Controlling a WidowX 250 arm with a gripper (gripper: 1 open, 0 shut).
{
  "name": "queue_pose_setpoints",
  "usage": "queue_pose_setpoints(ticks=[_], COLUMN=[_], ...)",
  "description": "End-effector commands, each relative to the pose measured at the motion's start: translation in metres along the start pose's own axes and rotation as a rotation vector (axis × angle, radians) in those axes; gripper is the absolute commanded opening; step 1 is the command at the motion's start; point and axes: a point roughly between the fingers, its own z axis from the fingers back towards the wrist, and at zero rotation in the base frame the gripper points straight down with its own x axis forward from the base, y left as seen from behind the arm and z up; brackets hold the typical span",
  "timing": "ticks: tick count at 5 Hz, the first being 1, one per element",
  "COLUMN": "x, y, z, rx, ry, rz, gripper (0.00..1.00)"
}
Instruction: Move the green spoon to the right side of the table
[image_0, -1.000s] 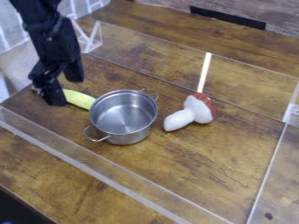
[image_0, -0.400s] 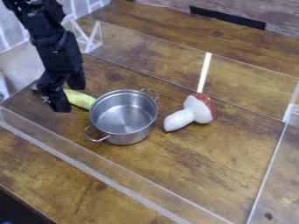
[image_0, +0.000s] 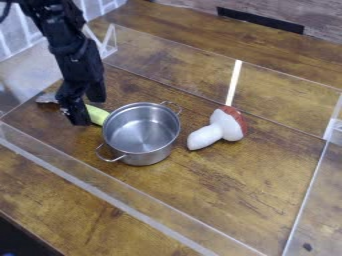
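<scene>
The green spoon (image_0: 96, 116) lies on the left part of the wood-plank table (image_0: 241, 190), just left of the silver pot. Only the right end of its yellow-green handle shows; the rest is behind the gripper. My black gripper (image_0: 72, 108) is down over the spoon's left portion, its fingers straddling the handle and close to the tabletop. The jaws stand open, and the spoon still rests on the wood.
A silver pot (image_0: 140, 133) with two handles sits right beside the spoon. A white-and-red mushroom toy (image_0: 218, 128) lies further right, with a thin white stick (image_0: 234, 82) behind it. Low clear acrylic walls (image_0: 160, 222) edge the table.
The gripper has shifted slightly right, from beside the spoon's left end to over its handle. Spoon, pot and mushroom have not moved.
</scene>
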Motion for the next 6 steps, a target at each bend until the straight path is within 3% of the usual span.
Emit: queue_pose_setpoints(ticks=[1, 2, 3, 4, 6], x=[-0.009, -0.014, -0.009, -0.004, -0.001], y=[0.023, 0.032, 0.034, 0.036, 0.028], z=[0.019, 0.019, 0.019, 0.014, 0.014], rx=[0.046, 0.026, 0.022, 0.021, -0.024], ry=[-0.015, -0.037, -0.044, -0.049, -0.084], rz=[-0.055, -0.122, -0.077, -0.029, -0.108], gripper=[1.0, 1.0, 1.0, 0.0, 0.0])
